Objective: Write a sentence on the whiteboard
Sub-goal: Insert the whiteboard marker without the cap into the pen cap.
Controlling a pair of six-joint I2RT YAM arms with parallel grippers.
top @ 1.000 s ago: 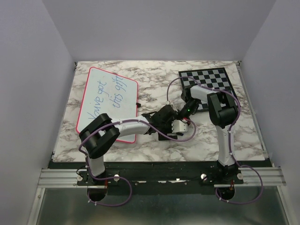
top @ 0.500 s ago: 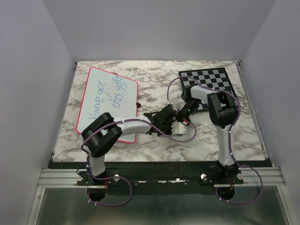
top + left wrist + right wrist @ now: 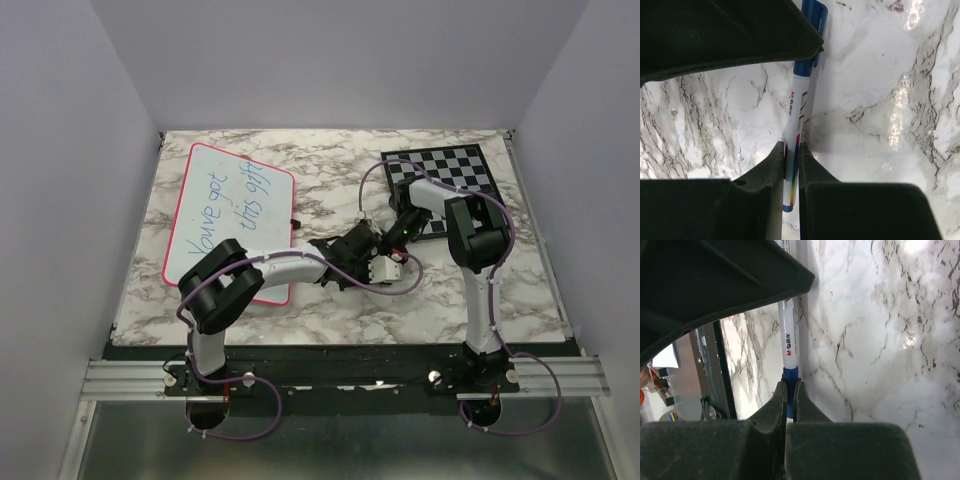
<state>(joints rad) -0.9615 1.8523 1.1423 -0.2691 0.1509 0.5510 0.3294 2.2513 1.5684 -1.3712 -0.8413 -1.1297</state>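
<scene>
The whiteboard (image 3: 226, 156) lies at the left of the marble table, and the sentence (image 3: 228, 210) stands on it in two blue handwritten lines. Both arms meet at mid-table to the right of the board. My left gripper (image 3: 792, 150) is shut on the white barrel of a marker (image 3: 799, 107), near its rainbow-striped end. My right gripper (image 3: 790, 385) is shut on the marker's blue cap (image 3: 790, 374). The marker (image 3: 789, 347) hangs just above the marble between the two grippers. In the top view the left gripper (image 3: 372, 248) and right gripper (image 3: 396, 238) almost touch, hiding the marker.
A grey-and-black chessboard (image 3: 445, 172) lies at the back right, partly under the right arm. A small black clip (image 3: 295, 220) sits at the whiteboard's right edge. Purple cables loop around both arms. A metal rail (image 3: 340, 378) runs along the near edge.
The left gripper's jaws have come together from wide open onto the marker's barrel. The left arm has shifted slightly to the right. The right gripper has stayed shut on the cap.
</scene>
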